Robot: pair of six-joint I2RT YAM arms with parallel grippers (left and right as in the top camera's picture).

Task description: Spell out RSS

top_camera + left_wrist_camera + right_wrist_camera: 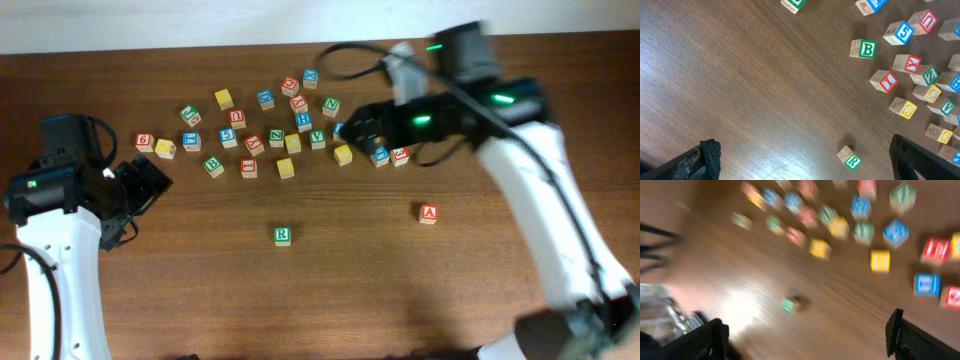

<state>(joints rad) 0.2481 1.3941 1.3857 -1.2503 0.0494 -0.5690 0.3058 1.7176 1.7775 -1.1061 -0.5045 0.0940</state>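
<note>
The green R cube (283,235) stands alone on the table, in front of the pile. It shows near the lower edge of the left wrist view (852,160) and blurred in the right wrist view (788,304). Two yellow cubes, apparently S, lie at the pile's front edge (286,167) (343,154); they also show in the left wrist view (908,108) (945,135). My left gripper (150,185) (802,160) is open and empty, left of the pile. My right gripper (358,125) (807,340) is open and empty above the pile's right side.
Several other letter cubes are scattered at the back middle, among them a green B cube (213,166) (867,49). A red A cube (428,213) stands alone at the right. The right wrist view is motion-blurred.
</note>
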